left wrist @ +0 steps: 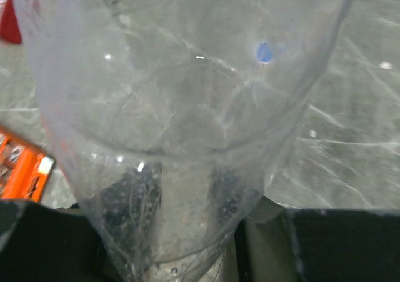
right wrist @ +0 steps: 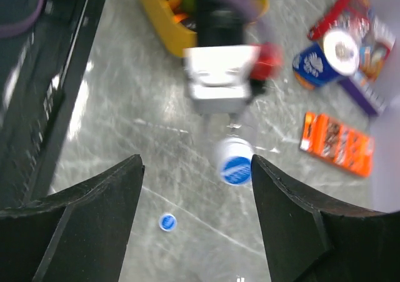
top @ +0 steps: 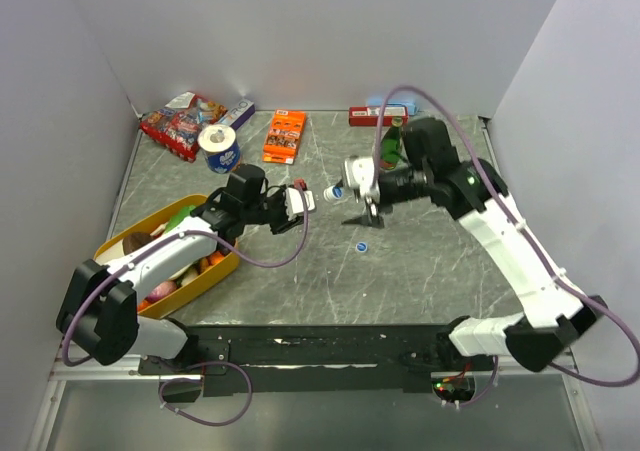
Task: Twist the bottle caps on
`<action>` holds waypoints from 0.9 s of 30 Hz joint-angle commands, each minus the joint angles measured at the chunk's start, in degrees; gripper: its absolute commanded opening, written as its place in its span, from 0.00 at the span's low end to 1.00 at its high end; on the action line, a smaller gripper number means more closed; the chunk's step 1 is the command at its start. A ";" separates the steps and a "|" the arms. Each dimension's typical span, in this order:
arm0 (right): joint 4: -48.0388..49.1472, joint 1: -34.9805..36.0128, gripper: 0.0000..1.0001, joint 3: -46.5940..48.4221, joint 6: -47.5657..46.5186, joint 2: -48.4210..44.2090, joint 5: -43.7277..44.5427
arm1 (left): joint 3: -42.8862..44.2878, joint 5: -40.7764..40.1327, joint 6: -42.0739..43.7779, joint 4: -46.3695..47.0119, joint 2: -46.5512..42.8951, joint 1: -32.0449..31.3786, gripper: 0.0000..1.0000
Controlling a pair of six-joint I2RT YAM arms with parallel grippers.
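The left pincer [top: 306,201] is closed on a clear bottle [left wrist: 187,107]. It holds the bottle roughly level above the middle of the counter [top: 430,271], with the neck pointing toward 3 o'clock in the overhead view. In the left wrist view the bottle's transparent wall fills most of the frame, and the dark jaws sit at either side of its lower end.

A blue cap [right wrist: 236,167] with a white mark sits on the bottle's mouth, facing the right wrist camera. The pictures do not show how far it is threaded on.

The right pincer [right wrist: 195,169] is open. Its two black fingers [right wrist: 94,219] are spread wide, one on each side of the capped end, with counter visible between the left finger and the cap. It touches neither the cap nor the bottle.

A loose blue cap [top: 361,246] lies flat on the counter, at about 5 o'clock from the held bottle's tip in the overhead view and well below it.

A yellow tray [top: 225,269] filled with toy food sits at 8 o'clock on the counter, under the left arm. An orange box [top: 285,136] lies near 11 o'clock, with a blue-and-white roll [top: 220,149] just to its left and a snack packet [top: 178,123] in the far left corner. A green glass bottle [top: 393,143] stands at about 1 o'clock, close behind the right arm's wrist. A red box [top: 364,117] lies by the back wall near it.
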 commanded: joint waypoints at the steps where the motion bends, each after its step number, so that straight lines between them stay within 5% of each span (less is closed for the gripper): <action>1: 1.01 3.59 0.77 -5.25 -19.56 -4.94 4.64 | 4.52 8.52 3.67 -5.26 0.90 -0.03 0.01; 12: 1.61 5.88 0.71 -7.28 -24.49 -5.03 8.60 | 5.49 10.63 9.55 -8.52 -0.76 -0.03 0.01; 27: -1.90 6.85 0.44 -3.85 -25.11 -1.08 6.93 | 6.11 9.84 12.55 -7.81 -1.29 -0.29 0.01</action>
